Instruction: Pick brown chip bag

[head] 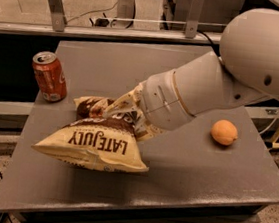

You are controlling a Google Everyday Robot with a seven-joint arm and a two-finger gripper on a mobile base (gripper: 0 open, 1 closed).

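Note:
The brown chip bag [95, 146] is a big crinkled cream-tan bag with a dark brown top panel and "LATE JULY" lettering seen upside down. It lies at the front left of the grey table [196, 185]. My gripper [129, 115] comes in from the right on a thick white arm. It sits at the bag's brown upper end, with cream fingers [122, 101] closing on the crumpled top. The arm's wrist hides part of the bag's far side.
A red-orange soda can [49, 76] stands upright at the table's left edge, just behind the bag. A small round orange fruit [224, 132] lies on the right side. A metal rail with posts [55, 4] runs behind the table.

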